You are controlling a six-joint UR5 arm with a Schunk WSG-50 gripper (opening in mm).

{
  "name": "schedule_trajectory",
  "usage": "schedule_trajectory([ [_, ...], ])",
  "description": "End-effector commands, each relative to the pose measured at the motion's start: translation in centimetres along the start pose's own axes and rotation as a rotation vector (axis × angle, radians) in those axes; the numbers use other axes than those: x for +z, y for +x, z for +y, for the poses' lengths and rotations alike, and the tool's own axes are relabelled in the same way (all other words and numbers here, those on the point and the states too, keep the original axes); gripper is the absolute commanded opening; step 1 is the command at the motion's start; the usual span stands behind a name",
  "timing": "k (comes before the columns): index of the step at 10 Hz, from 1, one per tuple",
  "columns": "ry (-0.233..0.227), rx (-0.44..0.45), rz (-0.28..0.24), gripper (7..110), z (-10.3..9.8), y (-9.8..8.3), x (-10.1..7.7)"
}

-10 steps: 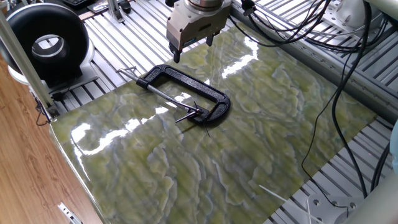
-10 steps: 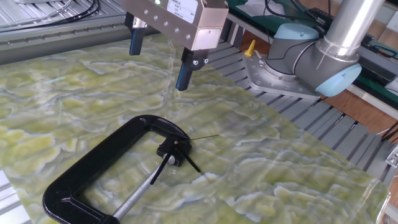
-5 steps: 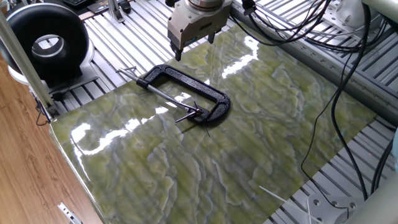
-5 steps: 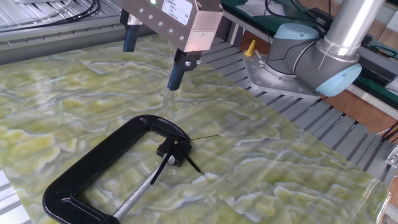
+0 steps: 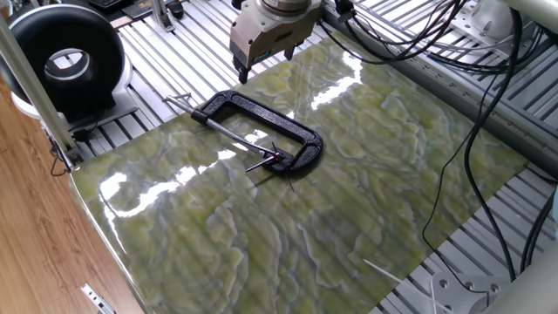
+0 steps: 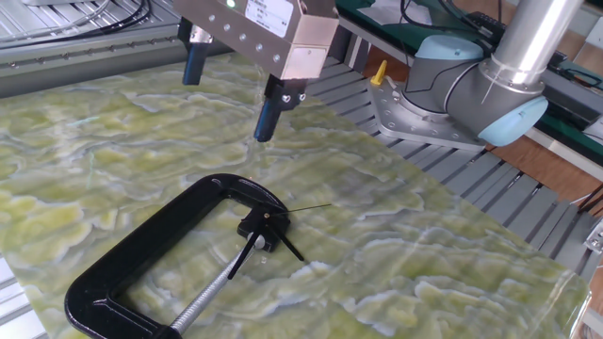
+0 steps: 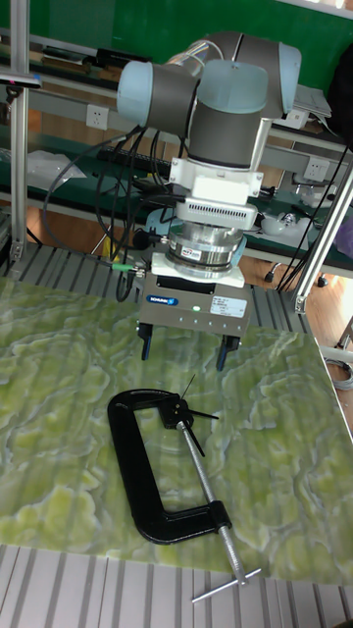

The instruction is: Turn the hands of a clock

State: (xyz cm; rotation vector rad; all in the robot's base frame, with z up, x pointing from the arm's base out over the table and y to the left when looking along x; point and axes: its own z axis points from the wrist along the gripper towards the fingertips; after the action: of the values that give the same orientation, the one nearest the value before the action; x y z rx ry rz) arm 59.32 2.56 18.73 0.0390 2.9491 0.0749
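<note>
The approach step is judged in hand: the gripper [image 6: 229,100], jaws wide and empty, hangs above the tabletop's far edge; lowering onto the hands [image 6: 275,229] in the clamp [image 6: 151,256] is called for next.

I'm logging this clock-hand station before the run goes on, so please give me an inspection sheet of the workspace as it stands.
Surface: green marbled mat, glossy with glare patches, on a slatted metal table.
Job's things: the hands, thin black pointers on one hub, held at the jaw end of the black C-clamp lying flat on the mat; untouched.
Clutter: thin white strip near the mat's edge.
Grippers: gripper open, fingers pointing down, raised above the mat, beyond the clamp's curved end, holding nothing.
Cables: black cables trail over the mat's far side and the table.
Surroundings: black ring-shaped device beside the mat; robot base; green wall behind.
</note>
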Motion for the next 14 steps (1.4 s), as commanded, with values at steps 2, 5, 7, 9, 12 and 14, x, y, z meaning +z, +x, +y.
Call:
schedule_trajectory([
  [2,-0.072,0.192,0.075,7,1.9,1.7,-0.3],
  [5,-0.065,0.142,0.105,7,1.7,2.5,-0.3],
  [7,-0.082,0.151,0.102,7,2.2,2.4,-0.3],
  [9,-0.170,0.193,0.092,7,4.3,1.8,-0.6],
  [12,-0.155,0.222,0.096,7,4.0,1.9,-0.5],
  [14,-0.141,0.216,0.088,7,4.1,1.6,1.1],
])
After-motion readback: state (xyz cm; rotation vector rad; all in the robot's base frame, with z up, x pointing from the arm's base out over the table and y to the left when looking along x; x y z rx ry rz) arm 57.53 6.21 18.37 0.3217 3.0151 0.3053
